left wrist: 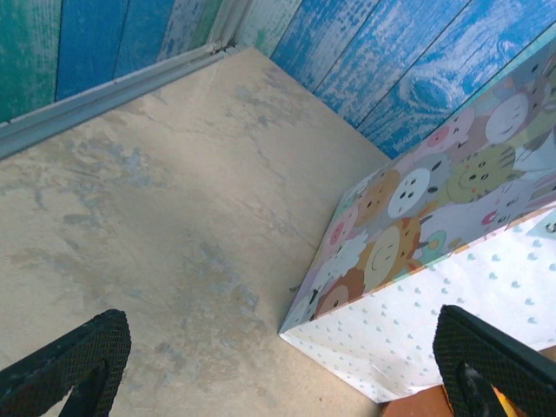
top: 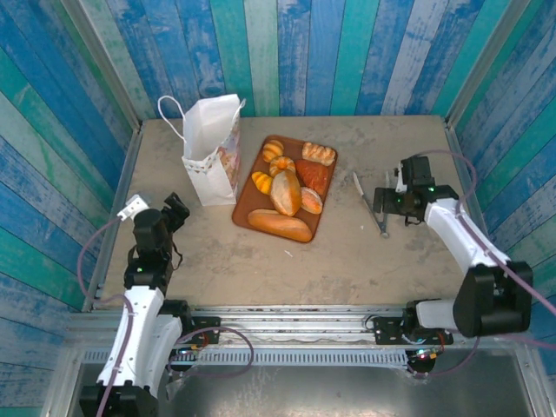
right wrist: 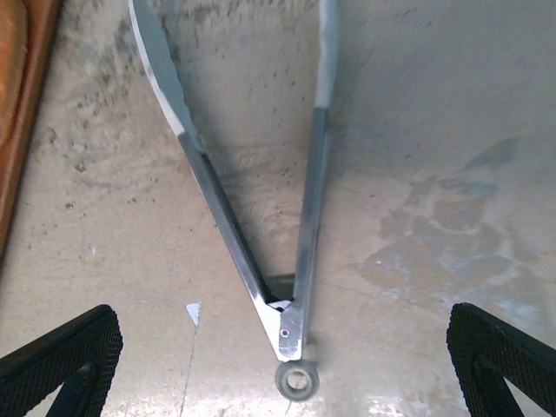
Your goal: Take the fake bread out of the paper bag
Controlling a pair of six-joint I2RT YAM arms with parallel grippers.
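Count, bench as it stands:
- fake bread (top: 286,193): seven pieces, maybe eight. They overlap in one heap, left of the right claw (top: 383,206).
- paper bag (top: 211,161): one, just ahead of the left claw (top: 176,208).
- tray (top: 243,209): one, under the heap.
- tongs (right wrist: 288,323): one pair, beneath the right claw.
- claws: two.

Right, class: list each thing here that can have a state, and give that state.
Paper bag: upright, mouth open.
Bread: lying on the tray, outside the bag.
Tray: flat on the table, loaded with bread.
Tongs: lying on the table, arms sprung apart.
Left gripper: open, holding nothing.
Right gripper: open above the tongs, holding nothing.
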